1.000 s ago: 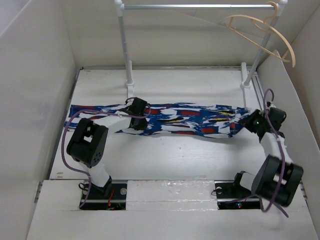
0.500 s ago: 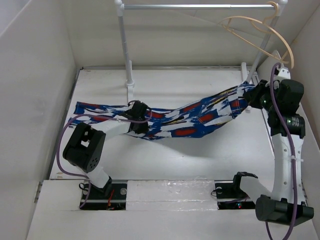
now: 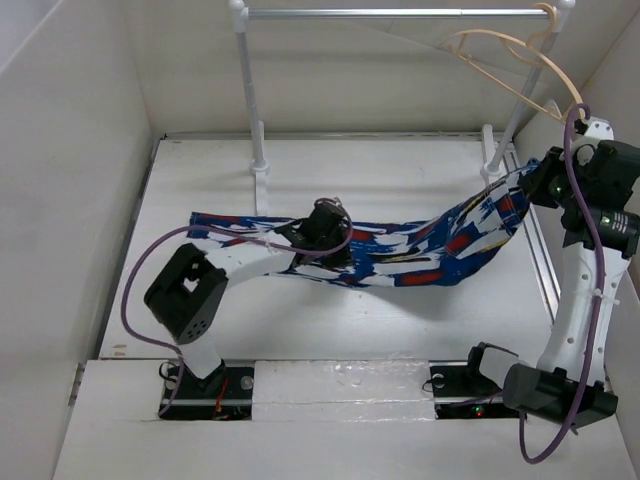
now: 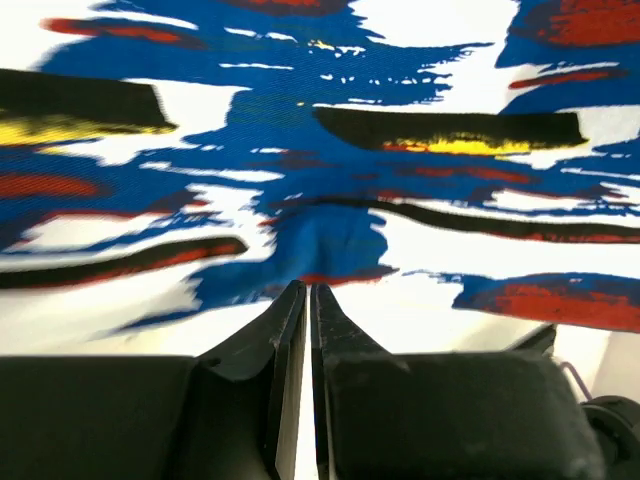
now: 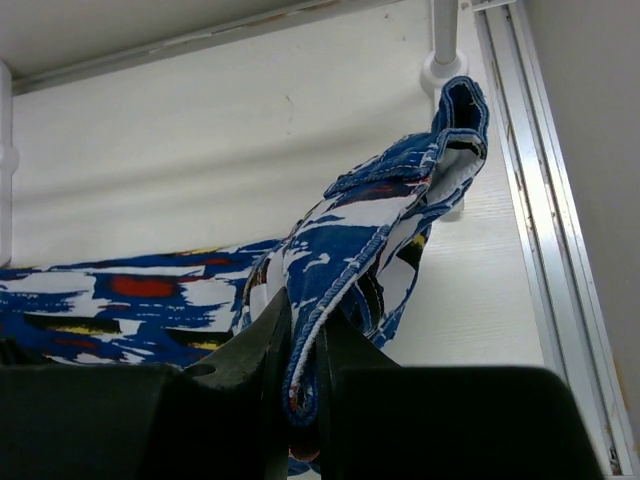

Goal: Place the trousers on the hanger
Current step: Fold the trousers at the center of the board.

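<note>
Higher now, the right gripper [image 3: 533, 183] clamps one trousers [image 3: 420, 245] end near the hanger [image 3: 543, 57]. The left gripper [image 3: 325, 235] is closed, holding nothing above the mid-fabric. Draping them over the hanger remains.

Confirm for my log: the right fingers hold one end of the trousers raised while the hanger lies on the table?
No: the hanger hangs from the rail, as the top external view shows. The right fingers do hold the trousers raised.

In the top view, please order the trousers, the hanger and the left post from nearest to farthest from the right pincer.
1. Trousers: gripped in the right pincer.
2. Hanger: behind it, on the rail's right end.
3. Left post: far off at the left.
</note>
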Available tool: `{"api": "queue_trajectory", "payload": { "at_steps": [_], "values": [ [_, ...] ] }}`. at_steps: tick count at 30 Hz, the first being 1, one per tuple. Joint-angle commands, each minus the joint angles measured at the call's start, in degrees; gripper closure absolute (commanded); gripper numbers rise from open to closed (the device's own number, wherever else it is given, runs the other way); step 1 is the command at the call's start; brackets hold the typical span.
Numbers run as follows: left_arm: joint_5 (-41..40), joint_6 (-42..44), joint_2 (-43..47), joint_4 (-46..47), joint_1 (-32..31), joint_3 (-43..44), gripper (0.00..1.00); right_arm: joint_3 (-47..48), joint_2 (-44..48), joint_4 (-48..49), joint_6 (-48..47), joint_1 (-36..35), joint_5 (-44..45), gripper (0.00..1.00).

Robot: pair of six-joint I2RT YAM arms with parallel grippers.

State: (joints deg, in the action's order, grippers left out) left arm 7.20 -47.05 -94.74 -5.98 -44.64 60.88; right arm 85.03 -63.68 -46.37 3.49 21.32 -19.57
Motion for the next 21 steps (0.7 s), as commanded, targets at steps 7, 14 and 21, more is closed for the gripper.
{"api": "queue_trajectory", "payload": {
  "at_steps": [7,14,21],
  "values": [
    [3.8,-5.4,-20.6,5.1,-9.0,13.1,0.97,5.3,-0.7,5.3,-1.5,-6.4,-4.9,1.0],
    [3.8,-2.9,-22.4,-1.1,-12.1,18.0,0.98,9.7,-4.3,8.4,1.1,-15.5,-4.3,1.0],
    [-2.2,0.9,2.5,-2.7,2.2,7.2,0.92,17.2,-13.1,11.9,5.2,-34.6,3.0,1.0]
  ]
}}
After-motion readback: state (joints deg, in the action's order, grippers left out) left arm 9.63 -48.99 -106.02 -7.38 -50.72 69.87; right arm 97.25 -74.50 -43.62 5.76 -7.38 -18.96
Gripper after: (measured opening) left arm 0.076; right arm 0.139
